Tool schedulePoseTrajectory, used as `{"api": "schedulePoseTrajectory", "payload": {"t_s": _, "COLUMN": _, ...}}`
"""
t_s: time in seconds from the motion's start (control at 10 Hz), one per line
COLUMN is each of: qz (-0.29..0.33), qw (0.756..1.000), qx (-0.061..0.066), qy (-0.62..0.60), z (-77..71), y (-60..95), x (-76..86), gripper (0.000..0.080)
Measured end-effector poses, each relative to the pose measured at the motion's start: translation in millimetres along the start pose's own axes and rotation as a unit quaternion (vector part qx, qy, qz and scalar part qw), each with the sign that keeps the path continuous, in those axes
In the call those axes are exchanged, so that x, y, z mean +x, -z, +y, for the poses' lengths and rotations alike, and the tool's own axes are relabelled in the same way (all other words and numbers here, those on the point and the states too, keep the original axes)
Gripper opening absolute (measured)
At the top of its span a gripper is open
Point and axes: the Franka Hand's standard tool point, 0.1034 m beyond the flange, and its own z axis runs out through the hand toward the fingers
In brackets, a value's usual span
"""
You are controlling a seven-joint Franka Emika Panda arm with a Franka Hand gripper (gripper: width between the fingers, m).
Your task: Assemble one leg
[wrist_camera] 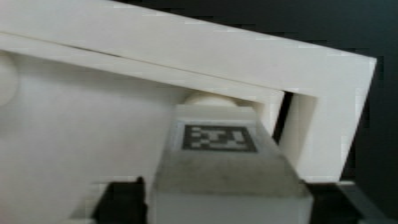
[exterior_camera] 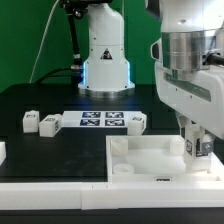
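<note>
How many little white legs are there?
4. Two legs lie beside the marker board on the exterior view's left, one on its right, and one leg is in the claw at the panel's corner. More may be hidden.

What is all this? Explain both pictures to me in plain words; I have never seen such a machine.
The big white machine is a robot arm that puts furniture together from loose parts. One picture comes from a camera standing off the arm. The other comes from a camera on its wrist, looking past its two fingers. The fingers are shut on a leg, a small white peg with a black-and-white tag. It is held at a corner of the large white panel, right by a corner socket. On the black table lie three more loose legs. Between them is the marker board, a fixed strip of tags that is no part of the furniture.
</note>
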Motion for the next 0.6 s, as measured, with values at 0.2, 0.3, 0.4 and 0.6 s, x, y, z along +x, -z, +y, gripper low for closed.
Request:
{"api": "schedulePoseTrajectory", "payload": {"t_s": 0.2, "qz": 0.000, "qw": 0.998, "qx": 0.000, "qy": 0.067, "z": -0.4, "y": 0.1, "x": -1.1, "gripper": 0.0519}}
{"api": "schedulePoseTrajectory", "payload": {"t_s": 0.3, "qz": 0.000, "qw": 0.993, "qx": 0.000, "qy": 0.116, "z": -0.5, "y": 0.0, "x": -2.9, "gripper": 0.0625}}
{"api": "schedulePoseTrajectory", "payload": {"t_s": 0.4, "qz": -0.001, "qw": 0.982, "qx": 0.000, "qy": 0.189, "z": -0.5, "y": -0.2, "x": -4.3, "gripper": 0.0642}}
{"api": "schedulePoseTrajectory", "payload": {"t_s": 0.6, "qz": -0.001, "qw": 0.951, "qx": 0.000, "qy": 0.309, "z": -0.5, "y": -0.4, "x": -5.4, "gripper": 0.0648}}
